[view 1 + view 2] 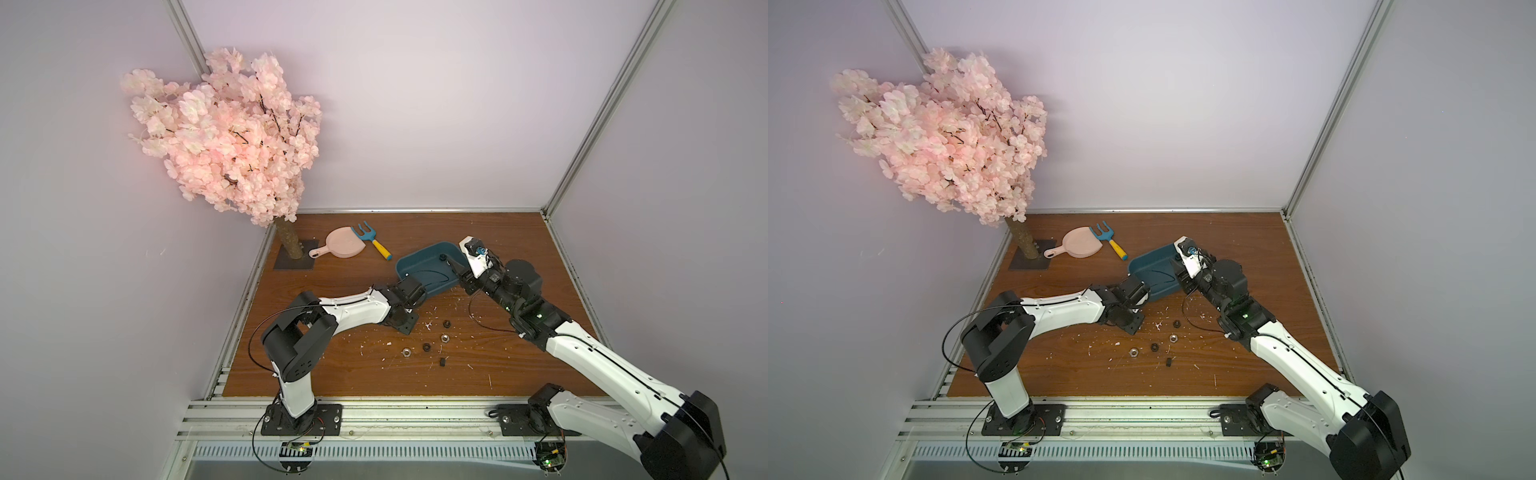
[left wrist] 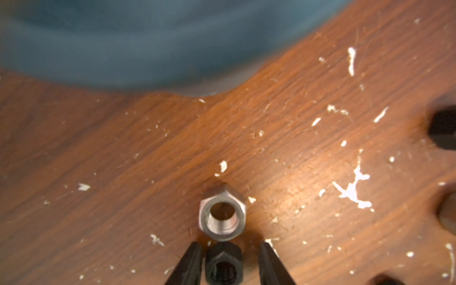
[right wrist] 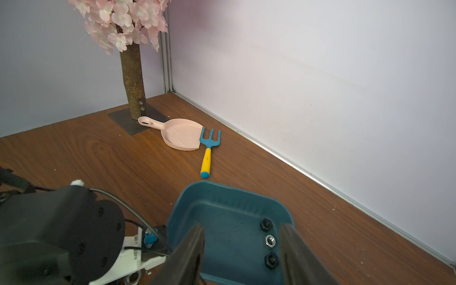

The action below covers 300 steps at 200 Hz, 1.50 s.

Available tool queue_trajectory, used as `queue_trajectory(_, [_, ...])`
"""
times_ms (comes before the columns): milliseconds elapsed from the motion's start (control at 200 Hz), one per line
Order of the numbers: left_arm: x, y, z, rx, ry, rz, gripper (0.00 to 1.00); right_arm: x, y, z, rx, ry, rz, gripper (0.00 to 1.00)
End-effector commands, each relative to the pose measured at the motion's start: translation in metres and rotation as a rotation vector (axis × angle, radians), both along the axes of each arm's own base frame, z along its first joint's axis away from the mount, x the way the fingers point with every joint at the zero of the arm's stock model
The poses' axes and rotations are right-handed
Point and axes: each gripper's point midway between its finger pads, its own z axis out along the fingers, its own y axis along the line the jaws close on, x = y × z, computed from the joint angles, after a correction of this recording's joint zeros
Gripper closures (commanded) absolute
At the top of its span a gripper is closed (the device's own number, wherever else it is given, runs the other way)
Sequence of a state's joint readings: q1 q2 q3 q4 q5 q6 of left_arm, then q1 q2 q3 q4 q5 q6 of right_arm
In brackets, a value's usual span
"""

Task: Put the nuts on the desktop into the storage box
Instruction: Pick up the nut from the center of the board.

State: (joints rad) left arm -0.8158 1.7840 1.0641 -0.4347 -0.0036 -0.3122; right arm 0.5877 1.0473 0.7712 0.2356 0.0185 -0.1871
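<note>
Far to the left of the storage box (image 1: pixel 417 259), a pink blossom tree (image 1: pixel 224 133) is standing in the corner of the bench (image 1: pixel 332 374). A pink dustpan (image 1: pixel 345 245) and a blue-and-yellow fork (image 1: pixel 374 242) are lying side by side between that tree and the box. The left hand (image 2: pixel 229 244) is hovering low over the bench just in front of the box's near edge. In the left wrist view its fingers (image 2: pixel 192 261) are standing open, straddling a black nut (image 2: pixel 223 264) without clamping it, and a silver nut (image 2: pixel 222 216) is lying just beside that one, on the side toward the box. In both top views five loose nuts (image 1: pixel 426 346), black and silver, are lying scattered on the bench in front of the box. The right hand (image 3: pixel 241 225) is reaching over the box's right side with its fingers spread apart. Between them three boxed nuts (image 3: pixel 270 240), two black and one silver, are sitting in a row along the box's right wall.
</note>
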Motion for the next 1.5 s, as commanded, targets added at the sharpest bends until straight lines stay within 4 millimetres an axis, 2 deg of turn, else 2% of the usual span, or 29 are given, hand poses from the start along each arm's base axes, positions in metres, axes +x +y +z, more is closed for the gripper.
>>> queue_trajectory(0, [-0.025, 0.022, -0.015, 0.081, 0.092, -0.001, 0.63, -0.003, 0.002, 0.011, 0.017, -0.038, 0.015, 0.45])
queue_trajectory(285, [-0.022, 0.025, -0.026, 0.121, 0.096, -0.004, 0.7, -0.003, 0.003, 0.011, 0.019, -0.036, 0.018, 0.45])
queue_trajectory(405, [-0.02, 0.025, -0.028, 0.131, 0.09, -0.008, 0.8, -0.005, 0.005, 0.011, 0.018, -0.033, 0.027, 0.45])
queue_trajectory(525, [-0.021, 0.021, -0.021, 0.101, 0.09, -0.018, 0.8, -0.006, 0.008, 0.01, 0.014, -0.035, 0.048, 0.45])
queue_trajectory(611, [-0.021, 0.018, -0.007, 0.048, 0.088, -0.016, 0.81, -0.012, 0.017, 0.008, 0.0, -0.046, 0.107, 0.43])
queue_trajectory(711, [-0.019, 0.014, 0.016, -0.042, 0.08, -0.014, 0.81, -0.032, 0.037, 0.003, -0.022, -0.097, 0.259, 0.37])
queue_trajectory(801, [-0.018, 0.012, 0.041, -0.139, 0.075, -0.014, 0.81, -0.064, 0.056, -0.001, -0.031, -0.2, 0.441, 0.33])
queue_trajectory(931, [-0.017, 0.006, 0.087, -0.303, 0.049, -0.032, 0.81, -0.094, 0.063, 0.0, -0.002, -0.34, 0.553, 0.24])
queue_trajectory(1066, [-0.018, -0.003, 0.137, -0.467, 0.005, -0.061, 0.8, -0.11, 0.07, -0.007, 0.013, -0.385, 0.638, 0.23])
queue_trajectory(1261, [-0.034, -0.02, 0.201, -0.747, -0.004, -0.16, 0.8, -0.138, 0.084, -0.014, 0.026, -0.475, 0.76, 0.21])
queue_trajectory(1411, [-0.048, -0.023, 0.243, -1.002, 0.019, -0.232, 0.78, -0.141, 0.09, -0.012, 0.07, -0.48, 0.763, 0.21])
queue_trajectory(1496, [-0.053, -0.022, 0.257, -1.09, 0.026, -0.257, 0.78, -0.14, 0.087, -0.008, 0.099, -0.488, 0.74, 0.22])
